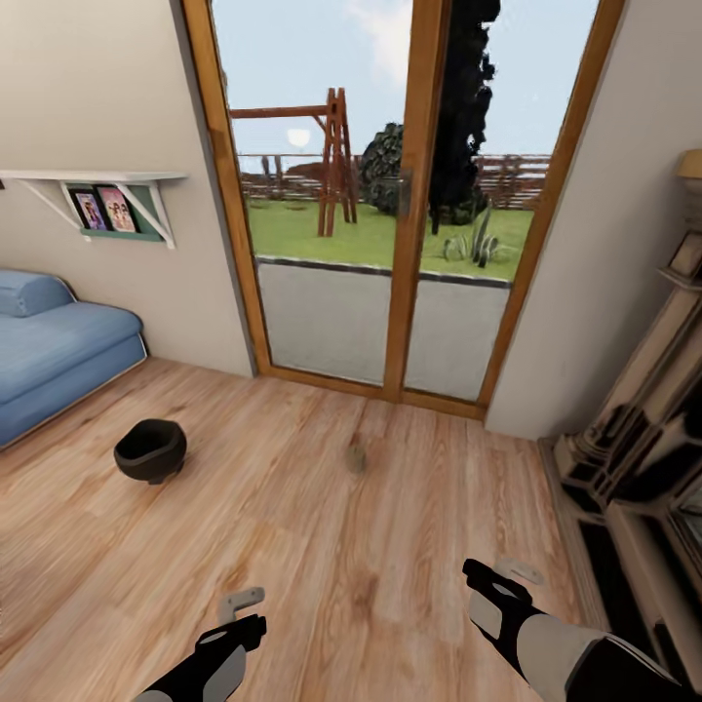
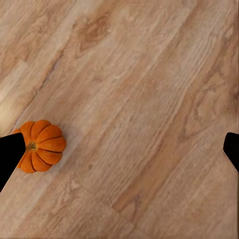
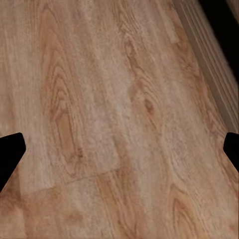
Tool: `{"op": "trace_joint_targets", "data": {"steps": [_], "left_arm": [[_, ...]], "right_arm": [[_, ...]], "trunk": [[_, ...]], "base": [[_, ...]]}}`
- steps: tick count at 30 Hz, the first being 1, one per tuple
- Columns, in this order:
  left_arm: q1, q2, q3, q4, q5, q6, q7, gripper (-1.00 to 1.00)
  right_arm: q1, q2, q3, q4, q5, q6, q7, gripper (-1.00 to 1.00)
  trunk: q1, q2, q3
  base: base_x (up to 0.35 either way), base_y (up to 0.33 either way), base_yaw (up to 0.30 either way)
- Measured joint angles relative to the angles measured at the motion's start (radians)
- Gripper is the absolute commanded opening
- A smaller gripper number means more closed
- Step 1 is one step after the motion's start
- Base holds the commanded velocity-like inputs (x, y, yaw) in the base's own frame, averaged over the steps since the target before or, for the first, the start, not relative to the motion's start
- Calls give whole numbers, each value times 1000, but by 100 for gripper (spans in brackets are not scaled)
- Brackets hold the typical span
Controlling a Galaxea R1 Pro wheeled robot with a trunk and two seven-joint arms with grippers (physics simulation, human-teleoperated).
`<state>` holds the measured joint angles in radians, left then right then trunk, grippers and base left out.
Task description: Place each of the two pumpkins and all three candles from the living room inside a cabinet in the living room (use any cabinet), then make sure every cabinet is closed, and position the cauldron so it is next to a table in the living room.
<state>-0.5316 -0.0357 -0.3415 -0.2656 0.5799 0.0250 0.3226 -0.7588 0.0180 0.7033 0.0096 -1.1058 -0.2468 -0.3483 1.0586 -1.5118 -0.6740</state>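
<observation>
the robot is facing a glass patio door [image 1: 390, 195] across a bare wooden floor [image 1: 322, 526], with both arms hanging low in front of it. the left end effector [image 1: 241, 606] is sitting spread wide with nothing between its dark fingertips [image 2: 9, 157], and the right end effector [image 1: 502, 575] is likewise gaping open and carrying nothing. the cauldron [image 1: 150, 450] is resting on the floor near the blue sofa [image 1: 54, 356], well apart from both arms. one pumpkin [image 2: 41, 146] is lying on the floorboards in the left wrist view, just beside one fingertip, though whether it is touching is hard to tell. a small dull object [image 1: 356, 456] is lying on the floor before the door; it is too blurred to name. a dark wooden unit [image 1: 643, 458] is standing along the wall to the right. the likely risks: the pumpkin is sitting off to one side of the open fingers, so closing without recentring could nudge it and send it rolling; driving forward could knock the small floor object away. no brand or legible writing is showing; the pictures on the wall shelf [image 1: 107, 200] are too small to read.
</observation>
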Motion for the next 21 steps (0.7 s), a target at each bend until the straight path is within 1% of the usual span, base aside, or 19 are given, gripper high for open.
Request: {"op": "trace_joint_targets", "data": {"steps": [4, 6, 17, 21], "left_arm": [[0, 0, 0, 0, 0, 0, 0, 100], [0, 0, -1, 0, 0, 0, 0, 100], [0, 0, -1, 0, 0, 0, -1, 100], [0, 0, -1, 0, 0, 0, -1, 100]], "right_arm": [[0, 0, 0, 0, 0, 0, 0, 100], [0, 0, 0, 0, 0, 0, 0, 100], [0, 0, 0, -1, 0, 0, 1, 100], [0, 0, 0, -1, 0, 0, 0, 100]], "trunk": [[0, 0, 0], [0, 0, 0], [0, 0, 0], [0, 0, 0]], "base": [[294, -167, 271], [294, -170, 120], [294, -171, 17], [294, -171, 94]]}}
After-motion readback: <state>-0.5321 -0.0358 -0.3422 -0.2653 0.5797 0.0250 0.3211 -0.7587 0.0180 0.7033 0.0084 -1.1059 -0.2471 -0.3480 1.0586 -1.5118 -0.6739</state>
